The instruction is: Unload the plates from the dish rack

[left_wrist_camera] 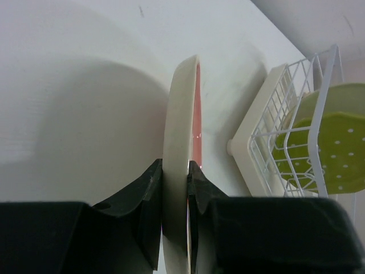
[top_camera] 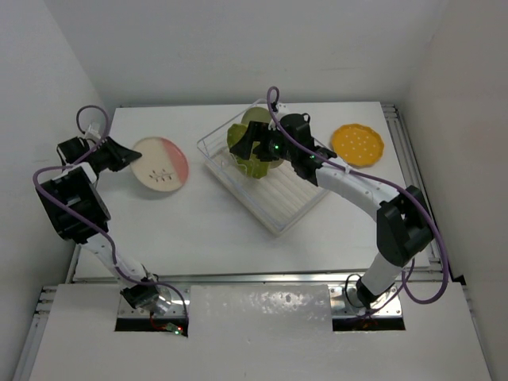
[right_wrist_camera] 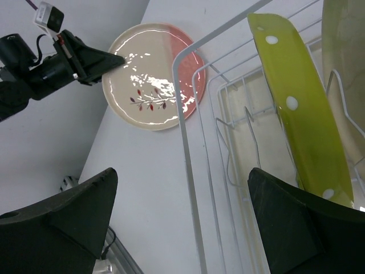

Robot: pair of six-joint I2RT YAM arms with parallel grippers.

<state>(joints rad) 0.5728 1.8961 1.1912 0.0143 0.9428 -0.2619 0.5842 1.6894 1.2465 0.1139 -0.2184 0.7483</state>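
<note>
The cream-and-pink plate (top_camera: 161, 165) sits low over the table at the left. My left gripper (top_camera: 121, 154) is shut on its left rim, and the rim shows edge-on between the jaws in the left wrist view (left_wrist_camera: 181, 131). The white wire dish rack (top_camera: 274, 198) stands mid-table. The scalloped olive-green dotted plate (top_camera: 254, 168) and the pale green-and-cream plate (top_camera: 255, 117) stand upright in its far end. My right gripper (top_camera: 251, 151) is open above the rack beside the olive-green plate (right_wrist_camera: 296, 108), not touching it. The orange-yellow dotted plate (top_camera: 357, 144) lies flat on the table at the right.
The rack's top wire (right_wrist_camera: 188, 142) runs between my right gripper's jaws. The rack's corner (left_wrist_camera: 268, 125) is just right of the held plate. White walls close in the table on three sides, with a metal rail (top_camera: 413, 175) along the right edge.
</note>
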